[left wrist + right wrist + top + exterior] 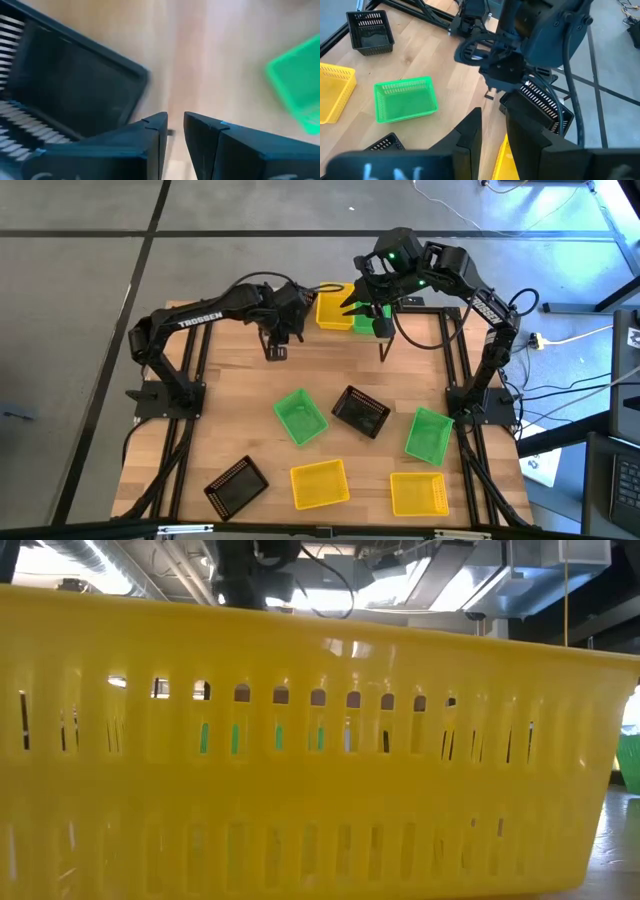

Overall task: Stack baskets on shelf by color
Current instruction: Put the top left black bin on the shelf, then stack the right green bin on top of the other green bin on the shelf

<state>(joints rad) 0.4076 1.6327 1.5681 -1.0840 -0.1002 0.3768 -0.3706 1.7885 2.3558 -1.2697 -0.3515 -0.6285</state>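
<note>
I see the left end effector [277, 348] empty, fingers slightly apart, above a black basket [65, 90] on the shelf; right end effector [372, 310] likewise empty, fingers apart. Baskets look light, stiff; I'd pinch a rim.

A grey tiled floor [80, 270] is seen at upper left; white cables [580, 335] are trailed at right.

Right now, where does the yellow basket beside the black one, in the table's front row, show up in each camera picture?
High view: yellow basket, bottom centre.
Low view: its side wall fills the picture.
Left wrist view: not in it.
Right wrist view: cut off at the left edge.
Shared landmark: the green basket just behind it, also in the right wrist view.
</note>
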